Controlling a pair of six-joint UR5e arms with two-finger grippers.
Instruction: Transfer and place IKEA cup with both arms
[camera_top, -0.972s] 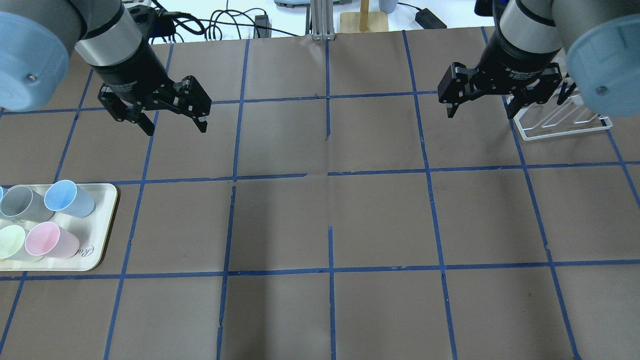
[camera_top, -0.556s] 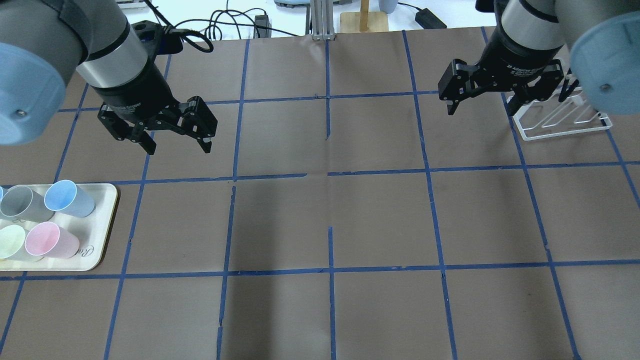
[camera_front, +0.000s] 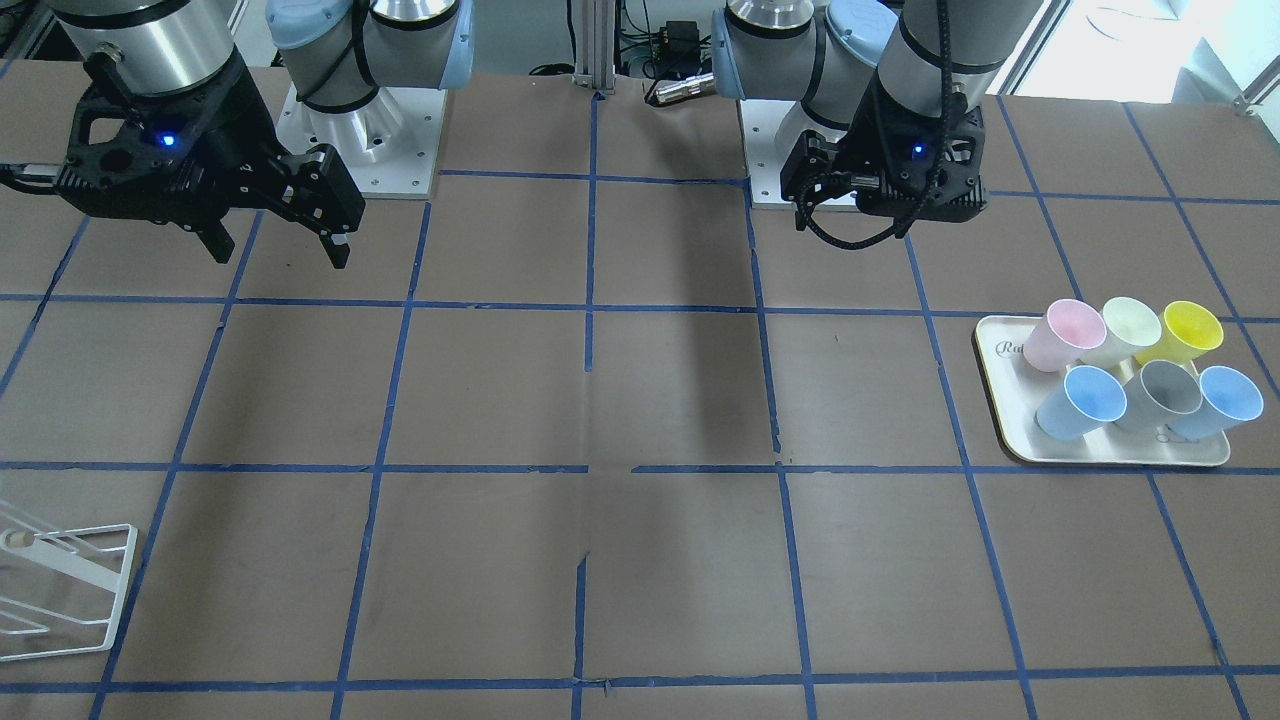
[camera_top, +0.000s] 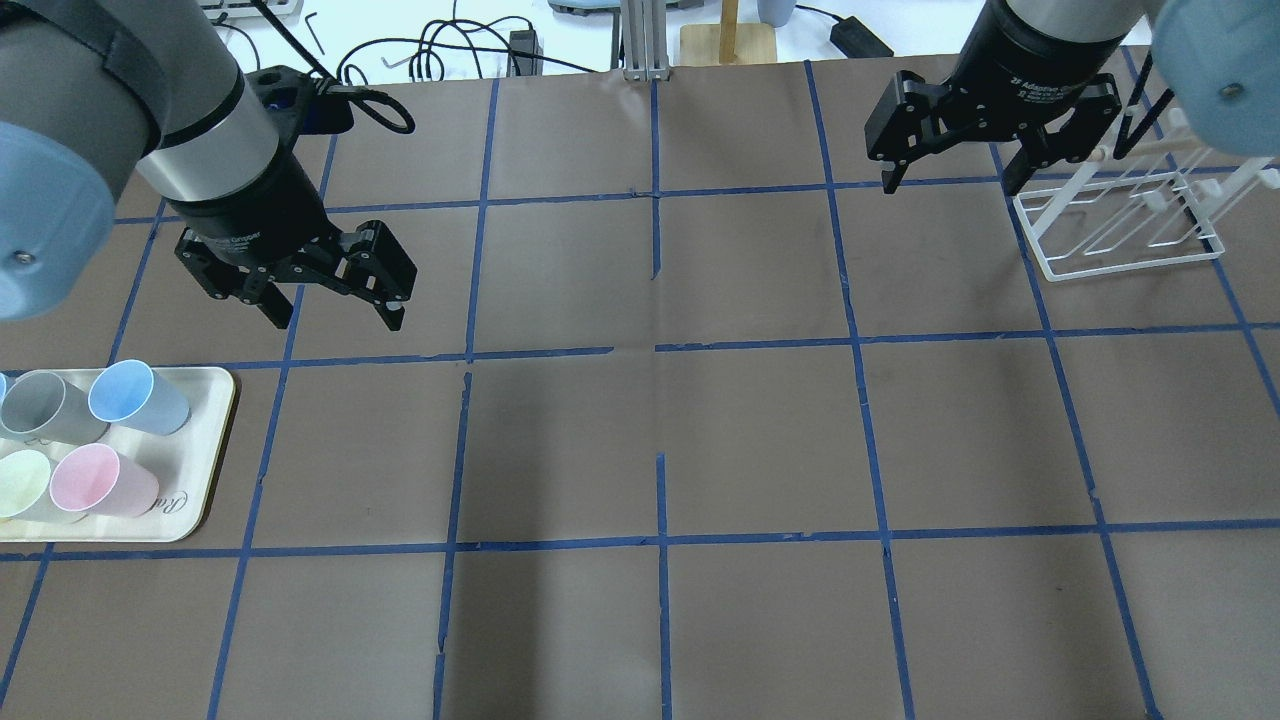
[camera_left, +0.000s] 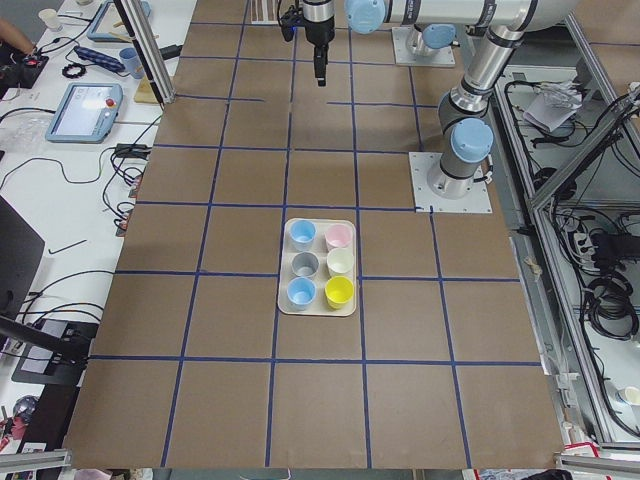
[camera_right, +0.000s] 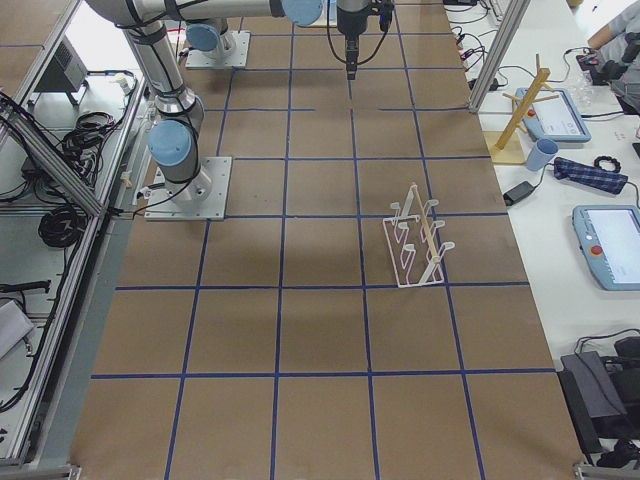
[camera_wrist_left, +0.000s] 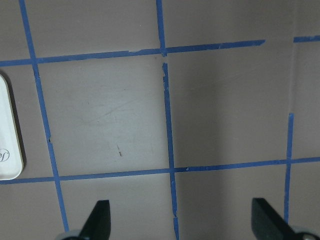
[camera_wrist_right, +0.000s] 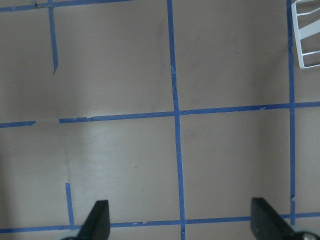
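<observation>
While the cup (camera_top: 138, 397) is left ungrasped on the tray (camera_top: 195, 445), left gripper (camera_top: 338, 316) and right gripper (camera_top: 948, 184) are held wide open, empty.

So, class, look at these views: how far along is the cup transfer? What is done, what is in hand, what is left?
Done: nothing; the light-blue IKEA cup stands on the tray among the other cups. In hand: nothing; the left pincer hovers open near the tray, the right pincer open and empty. Left: grasp, handover, placing.
</observation>
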